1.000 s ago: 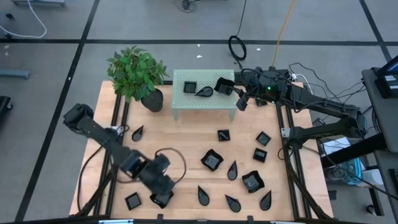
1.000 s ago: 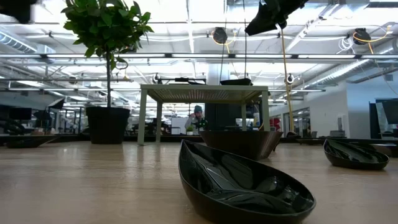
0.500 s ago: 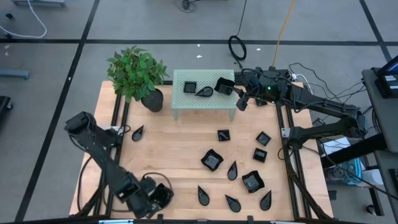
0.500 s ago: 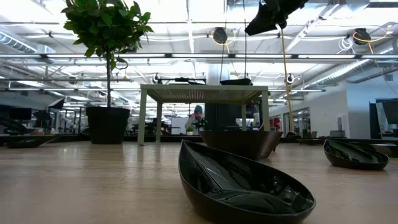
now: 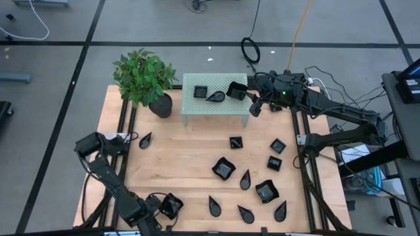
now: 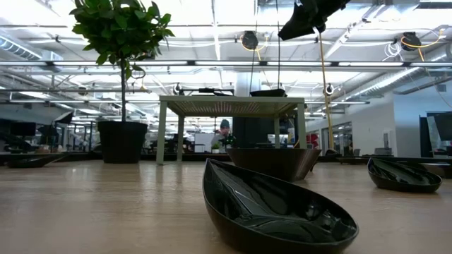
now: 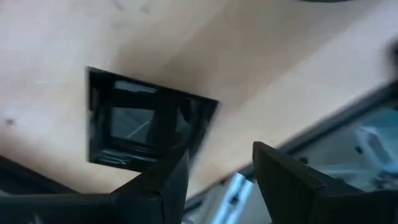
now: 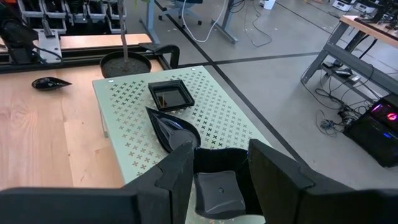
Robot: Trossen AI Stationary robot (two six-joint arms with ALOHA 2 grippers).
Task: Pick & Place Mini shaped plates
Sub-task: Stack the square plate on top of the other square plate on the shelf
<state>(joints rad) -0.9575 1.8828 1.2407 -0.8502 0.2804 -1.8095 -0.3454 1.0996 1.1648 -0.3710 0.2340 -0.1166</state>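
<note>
The wavy plate point(image 8: 217, 186) rests on the stand below the right gripper point(image 8: 221, 149), which holds nothing. The low view shows this gripper well above the top of the green stand point(image 8: 230, 118), so the plate is judged to be set down, not carried. It lies near the stand's edge.

Delivered so far: one square plate, one teardrop plate and one wavy plate, lying just beside each other on the stand.

Left to do: the plates on the wooden table point(image 5: 184, 157). Count from the high view:
- teardrop plates: five;
- square plates: three in the open, plus a fourth one point(image 7: 134, 121) at the near table edge;
- wavy plates: three.

Total in view: fifteen, with three placed and twelve waiting. The left arm may hide more. The task is judged to be at an early stage.

The left gripper point(image 7: 217, 165) is over the near edge of the table. Its fingers are spread and hold nothing. The fourth square plate lies flat just past one finger, so it is judged to be the next pick.

A potted plant point(image 5: 161, 105) stands beside the stand and is not part of the task.
</note>
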